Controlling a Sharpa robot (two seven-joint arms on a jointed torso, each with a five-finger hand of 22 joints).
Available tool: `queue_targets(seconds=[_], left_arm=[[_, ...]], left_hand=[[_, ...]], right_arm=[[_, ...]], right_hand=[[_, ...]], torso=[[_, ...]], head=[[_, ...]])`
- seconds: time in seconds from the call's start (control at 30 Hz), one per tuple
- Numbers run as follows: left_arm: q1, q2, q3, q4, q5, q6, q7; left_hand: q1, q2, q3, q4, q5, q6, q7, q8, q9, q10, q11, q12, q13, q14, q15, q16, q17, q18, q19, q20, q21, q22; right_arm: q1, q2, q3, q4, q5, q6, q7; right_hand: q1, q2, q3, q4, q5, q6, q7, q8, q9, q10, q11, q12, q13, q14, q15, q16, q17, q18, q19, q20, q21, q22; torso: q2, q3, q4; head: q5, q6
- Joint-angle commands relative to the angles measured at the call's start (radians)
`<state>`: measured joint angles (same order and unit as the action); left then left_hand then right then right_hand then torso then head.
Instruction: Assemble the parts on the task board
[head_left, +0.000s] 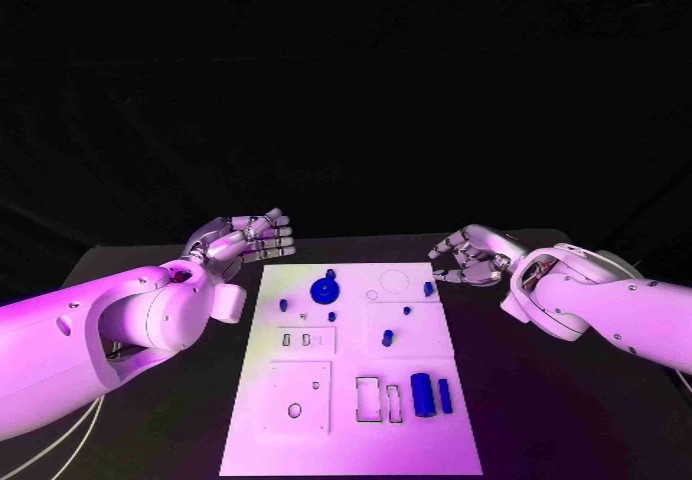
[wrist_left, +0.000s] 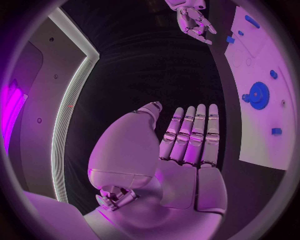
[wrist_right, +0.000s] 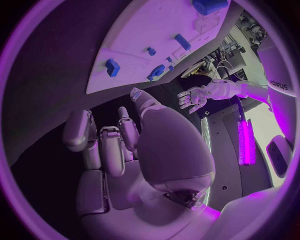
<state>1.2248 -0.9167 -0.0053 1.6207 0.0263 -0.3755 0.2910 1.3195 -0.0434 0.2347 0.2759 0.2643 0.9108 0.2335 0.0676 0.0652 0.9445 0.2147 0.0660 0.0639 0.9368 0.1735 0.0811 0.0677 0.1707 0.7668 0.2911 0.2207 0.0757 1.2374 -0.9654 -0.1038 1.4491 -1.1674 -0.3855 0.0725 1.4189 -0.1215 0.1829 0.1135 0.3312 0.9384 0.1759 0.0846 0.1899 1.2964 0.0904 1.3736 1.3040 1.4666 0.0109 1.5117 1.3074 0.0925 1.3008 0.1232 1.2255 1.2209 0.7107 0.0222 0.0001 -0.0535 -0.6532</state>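
- Left hand (head_left: 248, 240) hovers over the black table (head_left: 144, 440) just off the task board's (head_left: 310, 440) far left corner; its fingers (wrist_left: 190, 135) lie straight and side by side, and it holds nothing.
- Right hand (head_left: 469, 258) hangs just off the board's far right corner, fingers (wrist_right: 103, 147) loosely curled but apart, also holding nothing.
- Between the two hands, near the board's far edge, stands a blue gear (head_left: 326, 291), closer to the left hand; a small blue part (head_left: 428, 288) sits by the board's right edge, nearest the right hand.
- Two more small blue parts (head_left: 388, 338) lie around the board's middle, well apart from both hands.
- Toward the near right part of the board, an upright blue block (head_left: 423, 394) and a thinner blue bar (head_left: 446, 395) lie side by side, beside two empty rectangular slots (head_left: 369, 399).
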Motion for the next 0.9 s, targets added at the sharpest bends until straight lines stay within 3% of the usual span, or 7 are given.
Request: queue_targets(seconds=[0.03,0.43,0.9], left_arm=[[0.0,0.001,0.0,0.001,0.002,0.023,0.002],[0.0,-0.002,0.0,0.004,0.002,0.023,0.002],[0.0,-0.005,0.0,0.004,0.002,0.023,0.002]], left_hand=[[0.006,0.001,0.001,0.0,-0.003,-0.009,0.029,-0.005,-0.001,-0.006,-0.001,-0.001,-0.001,0.001,0.005,-0.005,-0.002,0.006,0.005,0.0,-0.005,-0.001],[0.006,-0.001,0.0,0.0,-0.003,-0.01,0.029,-0.004,-0.001,-0.006,0.0,-0.001,-0.001,0.001,0.006,-0.006,-0.002,0.006,0.005,0.0,-0.005,-0.001],[0.006,-0.001,0.0,0.0,-0.003,-0.01,0.029,-0.004,-0.001,-0.006,0.0,-0.001,-0.001,0.001,0.006,-0.006,-0.002,0.006,0.005,0.0,-0.005,-0.001]], right_arm=[[-0.015,0.006,-0.001,-0.013,0.002,0.02,0.03],[-0.048,0.049,-0.001,-0.074,-0.004,0.025,0.011],[-0.064,0.068,-0.001,-0.094,-0.008,0.038,0.006]], right_hand=[[-0.01,-0.002,-0.009,-0.001,0.006,-0.007,-0.001,0.0,0.002,0.009,0.001,0.008,0.004,0.068,0.007,0.007,0.141,-0.001,0.009,0.0,0.007,0.006],[-0.016,-0.004,-0.014,-0.001,0.01,-0.014,-0.001,-0.003,0.001,0.014,0.002,0.014,0.008,0.073,0.008,0.015,0.157,-0.003,0.016,0.001,0.013,0.014],[-0.017,-0.003,-0.016,-0.002,0.011,-0.015,0.0,-0.002,0.001,0.019,0.002,0.019,0.013,0.076,0.008,0.019,0.166,-0.005,0.022,0.001,0.021,0.021]], torso=[[0.0,-0.0007,0.001],[0.0,-0.0004,0.0003],[0.0,0.0004,-0.0008]], head=[[0.0,-0.005],[0.006,-0.016],[0.008,-0.025]])
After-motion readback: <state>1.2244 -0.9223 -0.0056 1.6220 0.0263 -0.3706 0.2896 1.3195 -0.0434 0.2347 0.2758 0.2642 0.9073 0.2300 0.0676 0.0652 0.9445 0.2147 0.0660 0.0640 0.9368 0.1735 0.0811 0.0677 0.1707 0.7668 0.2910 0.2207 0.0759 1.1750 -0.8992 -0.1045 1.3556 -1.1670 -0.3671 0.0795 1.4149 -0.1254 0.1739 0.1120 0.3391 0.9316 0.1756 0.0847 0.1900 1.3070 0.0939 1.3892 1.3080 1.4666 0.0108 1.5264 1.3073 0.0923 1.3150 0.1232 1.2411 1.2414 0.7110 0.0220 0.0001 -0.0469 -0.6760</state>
